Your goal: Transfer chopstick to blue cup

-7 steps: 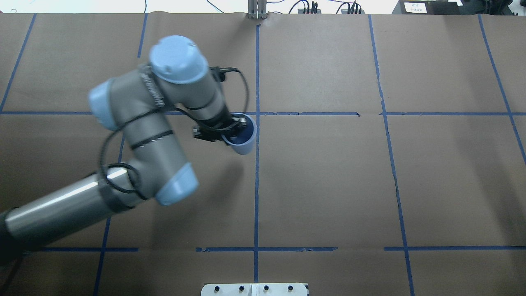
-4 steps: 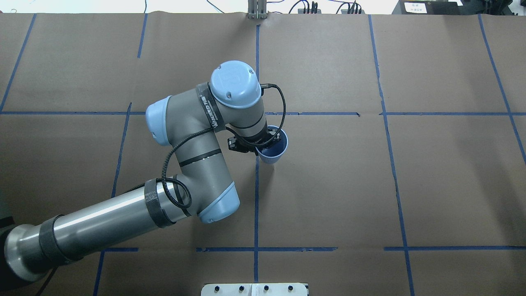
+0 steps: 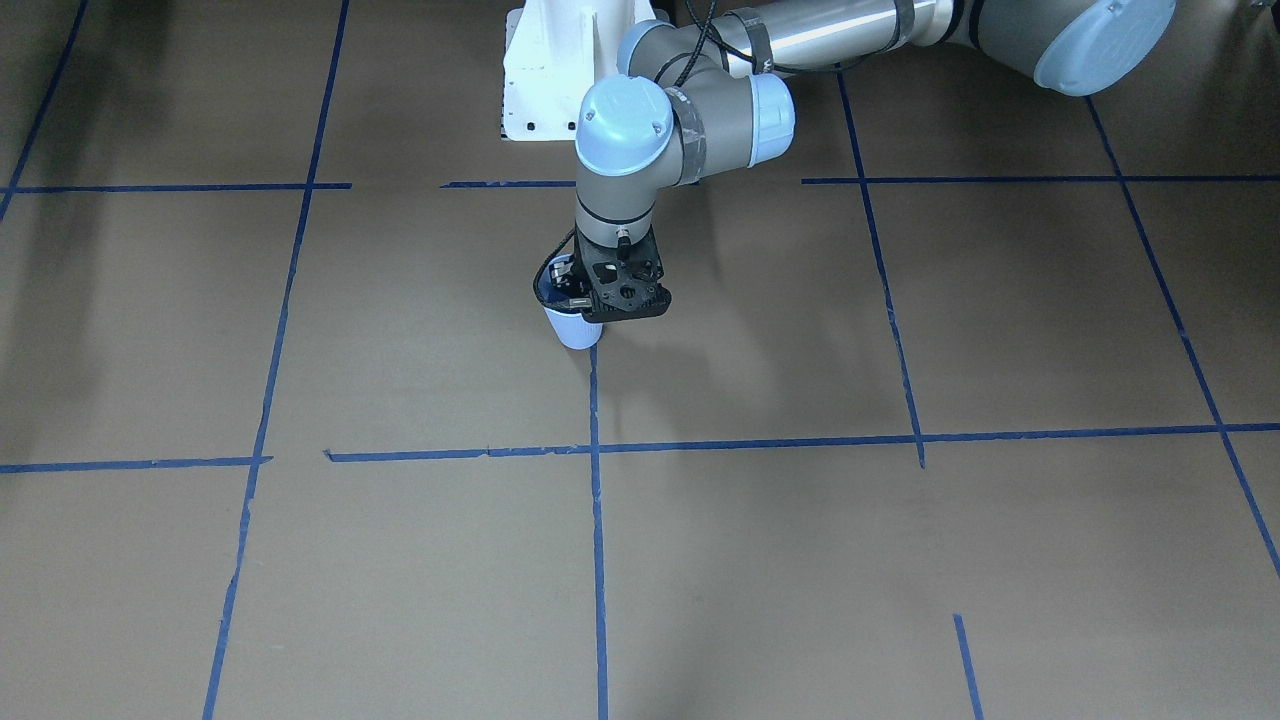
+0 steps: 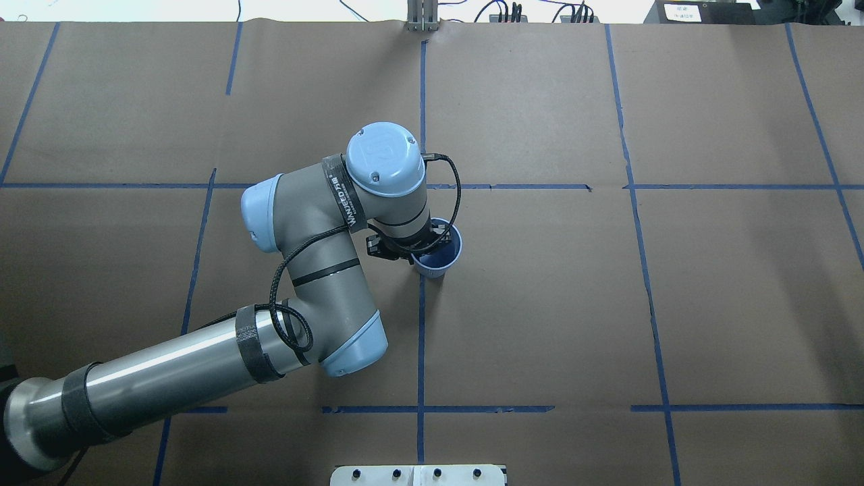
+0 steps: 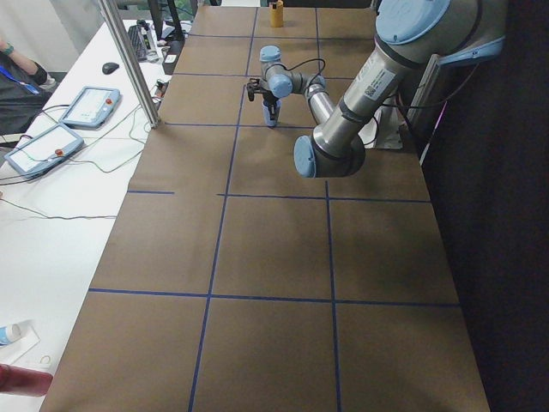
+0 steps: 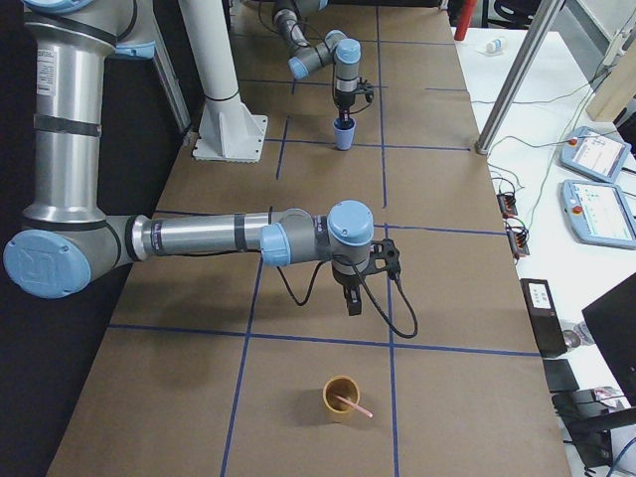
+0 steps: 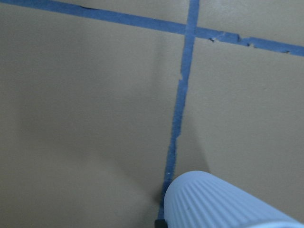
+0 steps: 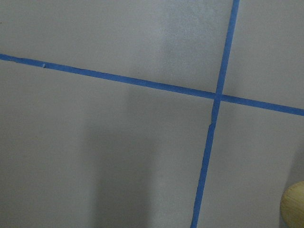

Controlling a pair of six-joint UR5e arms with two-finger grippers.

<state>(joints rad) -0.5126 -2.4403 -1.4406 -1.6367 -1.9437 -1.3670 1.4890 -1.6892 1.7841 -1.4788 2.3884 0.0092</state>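
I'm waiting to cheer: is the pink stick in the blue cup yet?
Not yet. The chopstick leans in a brown cup, far from the blue cup.

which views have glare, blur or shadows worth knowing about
Overhead exterior: a bright glare streak runs along the left arm's steel forearm. Left wrist: the blue cup is cropped at the bottom edge, its near rim soft. Right wrist: washed-out patch up top, dim vertical shadow band, blurred tan edge at lower right.

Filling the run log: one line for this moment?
left gripper: shut on blue cup | chopstick: in tan cup | right gripper: near it, state unclear
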